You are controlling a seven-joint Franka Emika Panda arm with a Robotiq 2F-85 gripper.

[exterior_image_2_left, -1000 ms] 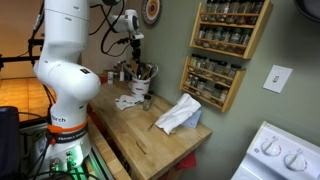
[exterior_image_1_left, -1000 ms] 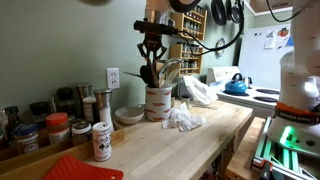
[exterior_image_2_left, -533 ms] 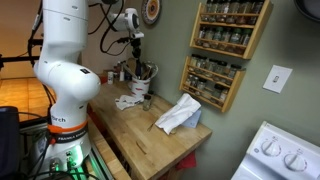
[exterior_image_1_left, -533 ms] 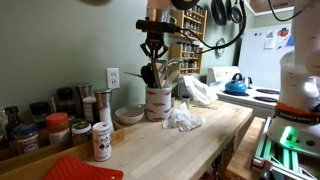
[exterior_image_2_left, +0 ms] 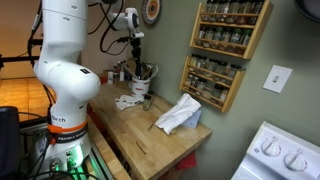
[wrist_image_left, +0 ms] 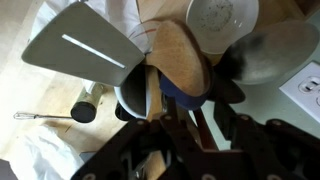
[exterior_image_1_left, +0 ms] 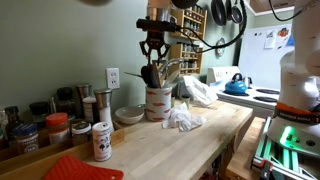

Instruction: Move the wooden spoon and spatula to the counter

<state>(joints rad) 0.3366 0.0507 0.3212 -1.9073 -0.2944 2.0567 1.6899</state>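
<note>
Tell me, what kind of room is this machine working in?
Most likely a home kitchen: spice racks hang on the wall by a wooden counter, a cream crock of cooking utensils stands on it, and a blue kettle sits on a white stove.

Green wall (exterior_image_2_left: pixel 292 30) bears a wooden spice rack (exterior_image_2_left: pixel 226 42).

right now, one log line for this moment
gripper: above crock, jaws unclear | wooden spoon: in crock | spatula: in crock | counter: neither on it yet
</note>
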